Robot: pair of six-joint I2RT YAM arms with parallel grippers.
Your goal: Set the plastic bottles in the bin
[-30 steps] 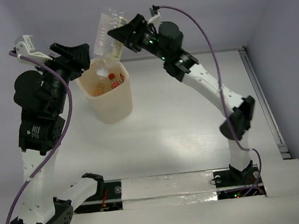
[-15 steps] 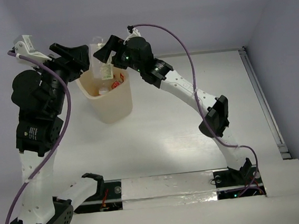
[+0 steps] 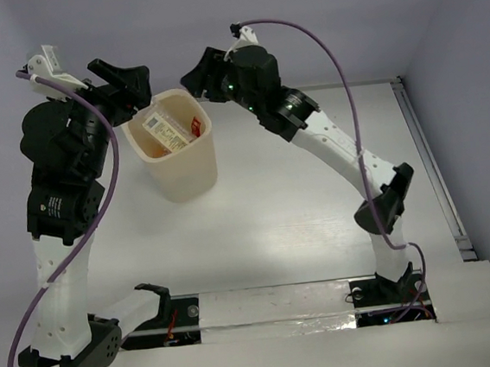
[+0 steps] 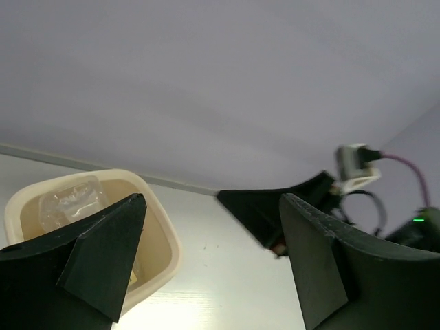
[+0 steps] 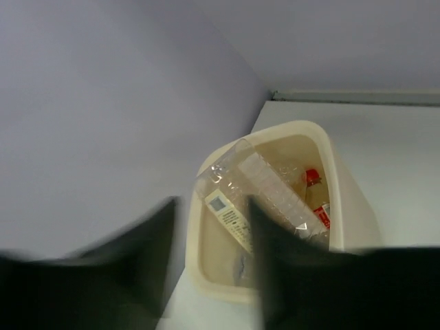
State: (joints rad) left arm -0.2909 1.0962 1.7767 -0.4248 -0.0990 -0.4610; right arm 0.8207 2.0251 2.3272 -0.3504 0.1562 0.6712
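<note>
The cream bin (image 3: pixel 178 168) stands at the back left of the table. A squarish clear bottle with a pale label (image 3: pixel 163 129) lies slanted inside it, and a red-capped, red-labelled bottle (image 3: pixel 194 128) rests beside that one. The right wrist view shows the clear bottle (image 5: pixel 265 189) and the red-capped one (image 5: pixel 313 177) within the bin's rim (image 5: pixel 344 185). My right gripper (image 3: pixel 190 79) hovers just right of the bin's mouth; its blurred fingers stand apart with nothing between them (image 5: pixel 212 206). My left gripper (image 3: pixel 137 85) is open and empty at the bin's left rim (image 4: pixel 213 199).
The bin's rim (image 4: pixel 161 234) is at the lower left of the left wrist view, with a clear bottle (image 4: pixel 69 203) inside. The right gripper's dark fingers (image 4: pixel 271 210) show across from it. A rail (image 3: pixel 429 157) runs along the table's right edge.
The right gripper let go of the squarish clear bottle, which now lies in the bin, and drew back to the right. The left gripper opened wider.
</note>
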